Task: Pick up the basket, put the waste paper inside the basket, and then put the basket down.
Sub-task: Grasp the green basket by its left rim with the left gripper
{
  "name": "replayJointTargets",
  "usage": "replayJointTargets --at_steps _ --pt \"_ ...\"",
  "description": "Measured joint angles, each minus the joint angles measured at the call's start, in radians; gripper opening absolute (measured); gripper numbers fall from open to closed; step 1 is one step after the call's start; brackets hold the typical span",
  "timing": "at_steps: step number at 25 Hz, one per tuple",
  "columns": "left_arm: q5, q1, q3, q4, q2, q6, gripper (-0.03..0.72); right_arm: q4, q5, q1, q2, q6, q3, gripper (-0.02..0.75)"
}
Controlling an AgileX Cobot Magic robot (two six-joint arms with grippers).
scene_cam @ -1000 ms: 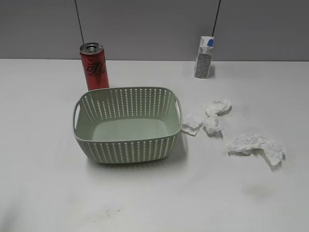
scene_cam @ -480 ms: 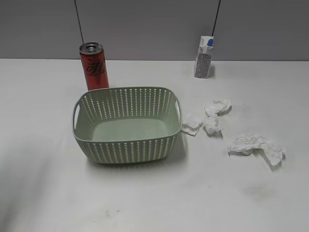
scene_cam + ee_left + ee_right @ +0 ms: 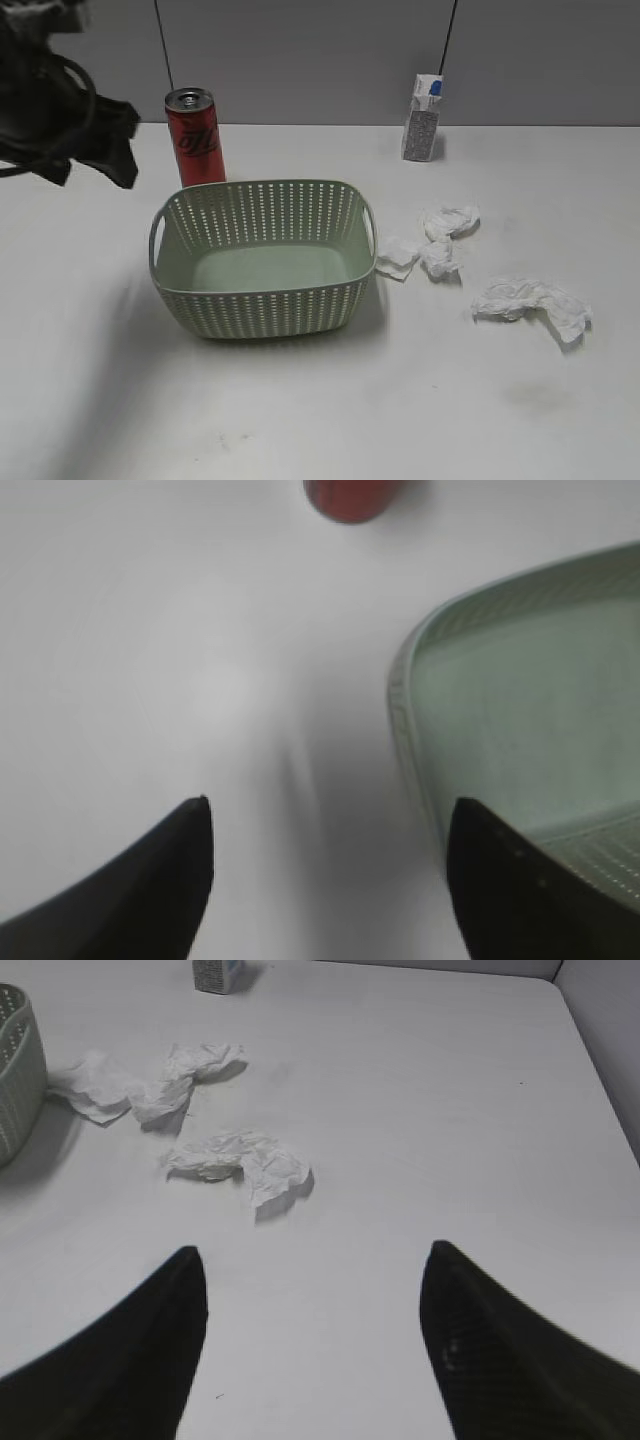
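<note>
The pale sage-green basket (image 3: 262, 257) stands empty on the white table, left of centre; its left rim shows in the left wrist view (image 3: 500, 710). Several crumpled white waste paper wads lie to its right: three small ones (image 3: 435, 245) close to the basket and a larger one (image 3: 530, 302); they also show in the right wrist view (image 3: 240, 1160). My left gripper (image 3: 105, 160) hovers at the upper left, above the table beside the basket's left end; its jaws (image 3: 330, 825) are open and empty. My right gripper (image 3: 312, 1260) is open and empty, apart from the paper, and out of the exterior view.
A red drink can (image 3: 195, 137) stands just behind the basket's left corner, close to my left gripper; its base shows in the left wrist view (image 3: 350, 498). A small white-and-blue carton (image 3: 422, 118) stands at the back right. A grey wall runs behind the table.
My left arm has come into the exterior view at the upper left, toward the basket's left end. The basket, can, carton and paper have not moved.
</note>
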Motion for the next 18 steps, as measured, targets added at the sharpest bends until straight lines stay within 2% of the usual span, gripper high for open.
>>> replayJointTargets --at_steps 3,5,16,18 --pt "0.004 -0.068 -0.022 0.040 0.088 -0.089 0.555 -0.039 0.000 0.000 0.006 0.048 0.000 0.519" --pt "0.003 -0.084 -0.027 0.044 0.138 -0.128 0.555 -0.058 0.000 0.000 0.023 0.072 0.000 0.537" --pt "-0.058 -0.088 -0.027 0.027 0.296 -0.186 0.554 -0.063 0.000 0.000 0.048 0.087 0.000 0.549" --pt "-0.060 -0.088 -0.027 0.017 0.311 -0.186 0.534 -0.063 0.000 0.000 0.048 0.087 0.000 0.549"
